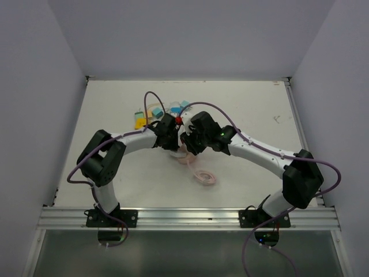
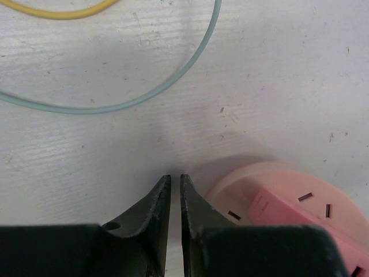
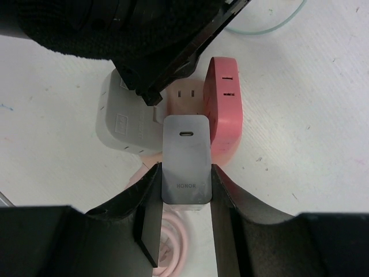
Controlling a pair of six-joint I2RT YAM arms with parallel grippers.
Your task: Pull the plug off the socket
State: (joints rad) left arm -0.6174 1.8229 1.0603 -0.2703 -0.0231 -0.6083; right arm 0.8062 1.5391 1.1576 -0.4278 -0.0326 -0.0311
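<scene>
The grey HONOR plug (image 3: 185, 158) sits between my right gripper's (image 3: 184, 168) fingers, which are shut on its two sides. It stands over the pale face of the socket block (image 3: 225, 115), which has a red side and a white adapter part (image 3: 124, 124). I cannot tell whether its prongs are still in the slots. My left gripper (image 2: 175, 179) is shut and empty, its tips down beside the pink round edge of the socket block (image 2: 288, 202). In the top view both grippers, left (image 1: 172, 140) and right (image 1: 189, 141), meet over the block (image 1: 183, 157) at the table's middle.
A pink coiled cable (image 1: 204, 176) lies just in front of the block and shows under the plug (image 3: 173, 242). A teal cable (image 2: 173, 81) and a yellow cable (image 2: 57, 12) lie beyond the left gripper. Small coloured items (image 1: 144, 118) sit behind the arms.
</scene>
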